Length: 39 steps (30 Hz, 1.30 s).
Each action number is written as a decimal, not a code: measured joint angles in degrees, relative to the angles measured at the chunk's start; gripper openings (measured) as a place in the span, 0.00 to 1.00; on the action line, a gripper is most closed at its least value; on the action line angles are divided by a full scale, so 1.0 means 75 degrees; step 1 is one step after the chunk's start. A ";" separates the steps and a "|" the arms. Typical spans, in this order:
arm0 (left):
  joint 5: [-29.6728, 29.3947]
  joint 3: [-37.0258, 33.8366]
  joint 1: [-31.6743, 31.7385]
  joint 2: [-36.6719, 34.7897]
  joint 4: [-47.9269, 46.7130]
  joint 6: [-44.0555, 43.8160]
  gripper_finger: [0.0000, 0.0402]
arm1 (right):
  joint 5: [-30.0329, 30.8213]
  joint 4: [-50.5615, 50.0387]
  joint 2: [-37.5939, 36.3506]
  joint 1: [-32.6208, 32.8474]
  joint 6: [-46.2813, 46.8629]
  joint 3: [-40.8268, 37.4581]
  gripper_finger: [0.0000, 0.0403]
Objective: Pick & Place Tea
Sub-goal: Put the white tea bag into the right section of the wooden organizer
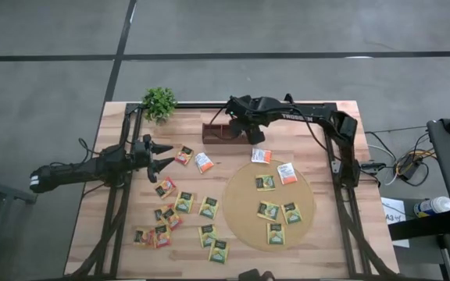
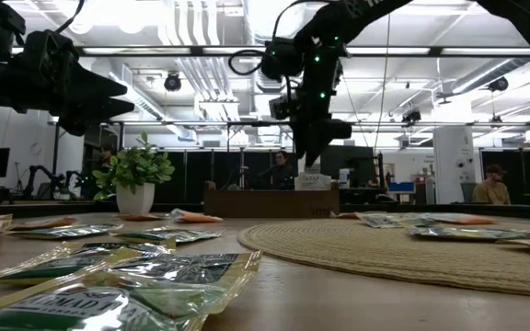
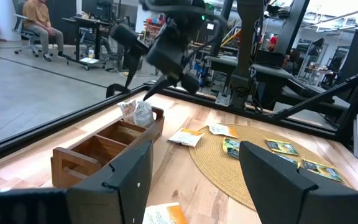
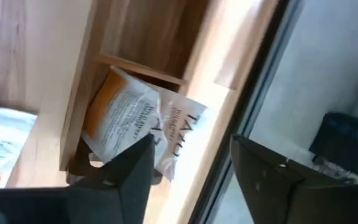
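A brown wooden tray sits near the table's far edge. Two white-and-orange tea sachets stand crumpled in its right end slot, also visible in the left wrist view. My right gripper hovers open just above that slot, fingers pointing down, touching nothing. My left gripper is open and held above the table's left side, over loose sachets. Several yellow-green sachets lie flat on the round tan mat. More sachets, green and orange-red, lie flat on the bare wood to the left.
A small potted plant stands at the far left, beside the tray. White-and-orange sachets lie on the mat's far edge, and another lies between the grippers. People sit in the room beyond the table.
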 joint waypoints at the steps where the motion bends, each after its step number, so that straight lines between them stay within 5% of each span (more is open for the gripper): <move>1: 0.0000 0.0000 -0.0001 0.0000 0.0000 0.0001 0.58 | -0.0009 -0.0012 -0.0078 0.0000 0.0169 0.0000 0.54; 9: -0.0003 0.0000 -0.0001 0.0000 0.0000 0.0002 0.58 | -0.0176 -0.0403 -0.0772 0.0015 0.1993 0.0000 0.61; 24: 0.0000 0.0000 -0.0002 0.0000 0.0000 -0.0001 0.58 | -0.2698 -0.1844 -0.1561 0.0102 0.2637 -0.0229 0.56; 39: -0.0003 0.0000 -0.0002 0.0000 0.0000 0.0002 0.58 | -0.3464 -0.1111 -0.3717 0.0102 0.3076 -0.3252 0.56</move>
